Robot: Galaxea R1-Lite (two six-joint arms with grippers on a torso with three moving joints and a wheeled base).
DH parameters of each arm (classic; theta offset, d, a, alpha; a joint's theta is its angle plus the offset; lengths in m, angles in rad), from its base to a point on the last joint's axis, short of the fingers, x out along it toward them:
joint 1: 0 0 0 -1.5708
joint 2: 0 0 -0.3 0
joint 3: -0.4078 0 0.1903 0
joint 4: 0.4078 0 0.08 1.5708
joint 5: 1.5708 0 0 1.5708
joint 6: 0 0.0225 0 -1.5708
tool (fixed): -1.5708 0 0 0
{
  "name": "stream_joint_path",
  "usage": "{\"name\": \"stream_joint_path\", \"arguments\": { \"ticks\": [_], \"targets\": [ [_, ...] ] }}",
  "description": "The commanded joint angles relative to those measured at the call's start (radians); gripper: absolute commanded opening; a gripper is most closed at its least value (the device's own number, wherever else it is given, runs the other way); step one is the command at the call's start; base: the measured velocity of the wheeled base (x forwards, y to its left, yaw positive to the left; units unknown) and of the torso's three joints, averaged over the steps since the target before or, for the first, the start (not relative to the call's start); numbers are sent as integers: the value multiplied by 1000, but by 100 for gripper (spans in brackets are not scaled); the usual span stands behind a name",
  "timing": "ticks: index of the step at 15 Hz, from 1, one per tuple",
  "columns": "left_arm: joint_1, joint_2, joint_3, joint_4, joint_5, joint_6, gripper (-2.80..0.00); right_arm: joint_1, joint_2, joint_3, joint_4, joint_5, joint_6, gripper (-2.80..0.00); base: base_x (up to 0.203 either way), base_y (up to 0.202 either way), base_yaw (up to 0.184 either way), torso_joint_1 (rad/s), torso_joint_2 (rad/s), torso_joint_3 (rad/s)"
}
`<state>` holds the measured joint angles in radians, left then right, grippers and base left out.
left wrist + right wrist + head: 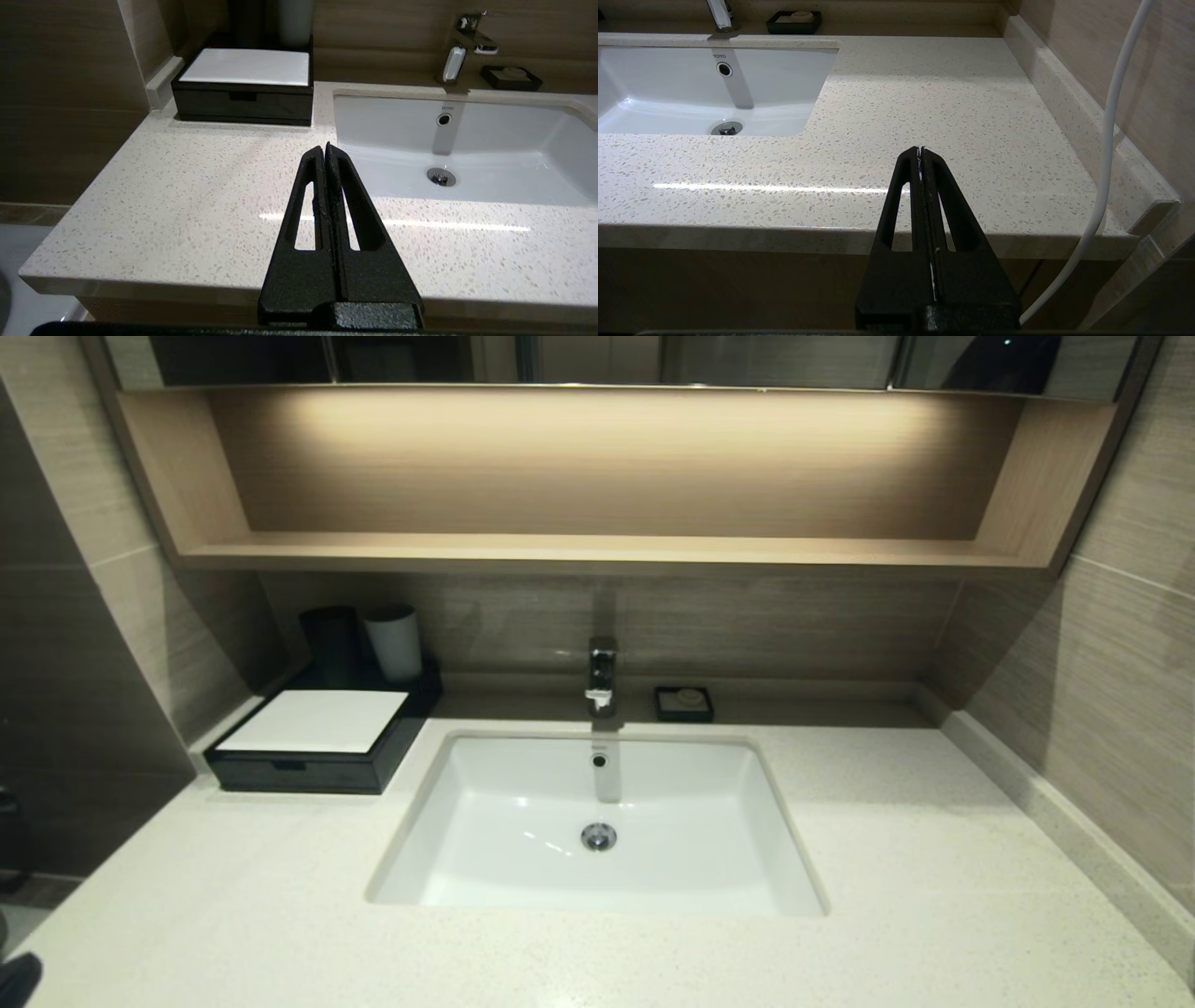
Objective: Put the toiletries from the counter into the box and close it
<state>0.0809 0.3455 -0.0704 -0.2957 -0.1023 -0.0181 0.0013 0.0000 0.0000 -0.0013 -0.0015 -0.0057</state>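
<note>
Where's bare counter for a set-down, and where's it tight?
Free: the counter right of the basin out to the wall, the strip along its front edge, and the patch before the box. Crowded: back left, box with two cups; soap dish beside the faucet.

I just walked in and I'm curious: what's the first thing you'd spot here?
The big white basin sunk in the middle of the speckled counter, with the shiny faucet behind it. At the back left sits the flat black box, its drawer shut. Both grippers, left and right, hover near the front edge, jaws shut.
</note>
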Motion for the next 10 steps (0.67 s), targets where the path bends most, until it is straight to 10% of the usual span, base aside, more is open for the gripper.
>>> {"name": "stream_joint_path", "arguments": {
  "ticks": [1, 10],
  "targets": [
    [-30, -97, -7, 58, 1, -2, -280, 0, 0, 2, 0, 0, 0, -280, 0, 0, 0, 0, 0, 0],
    [-82, -250, 22, 147, -4, 5, -280, 0, 0, 2, 0, 0, 0, -280, 0, 0, 0, 0, 0, 0]
  ]
}}
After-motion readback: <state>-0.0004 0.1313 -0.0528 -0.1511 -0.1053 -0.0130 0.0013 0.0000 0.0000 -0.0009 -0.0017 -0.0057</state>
